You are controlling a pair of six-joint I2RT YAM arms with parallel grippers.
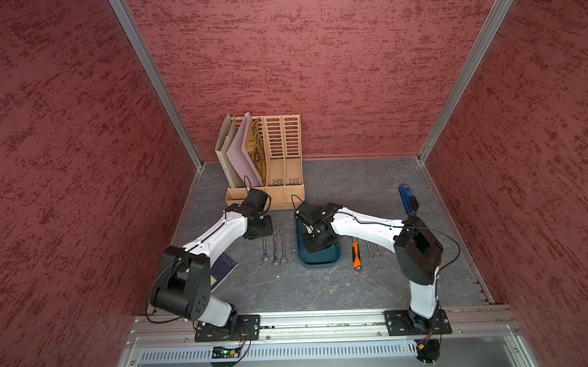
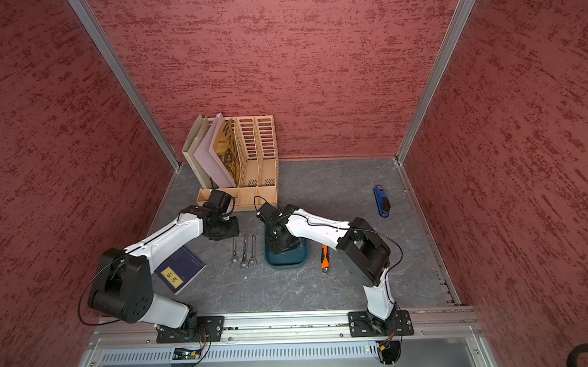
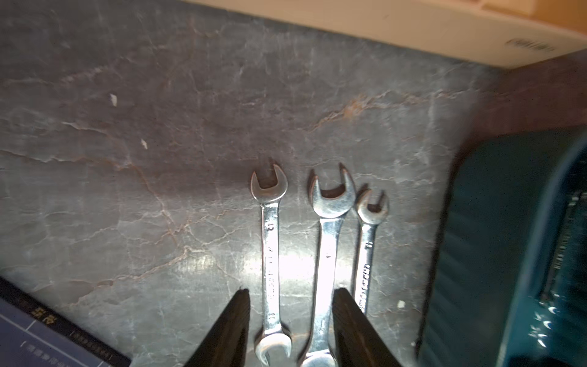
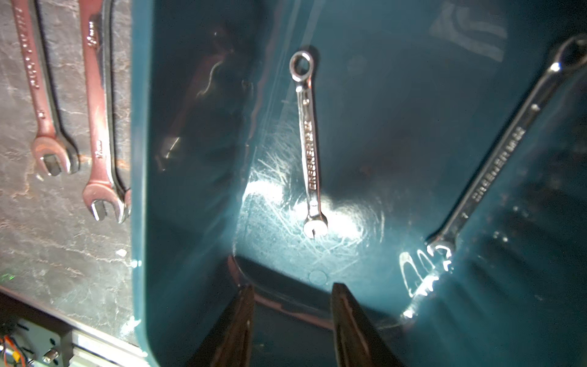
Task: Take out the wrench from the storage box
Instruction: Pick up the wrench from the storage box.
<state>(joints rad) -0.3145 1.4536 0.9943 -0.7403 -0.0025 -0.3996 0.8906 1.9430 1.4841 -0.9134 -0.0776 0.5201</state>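
My right tool (image 4: pixel 292 287) hangs partly open and empty over the storage box (image 4: pixel 178 222). Just ahead, on the box floor, lies the small combination wrench (image 4: pixel 310 146); I should descend square across its shank, then close.

Red textured walls (image 1: pixel 315 56), grey marbled floor (image 1: pixel 323 291)

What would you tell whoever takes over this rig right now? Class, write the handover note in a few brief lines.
Left tool: open, empty, above three wrenches lying on the table beside the storage box.
Right tool: open, empty, over the box.
Done: those three lie outside.
To do: a small wrench on the box floor and a long wrench by its side wall; neither gripped.
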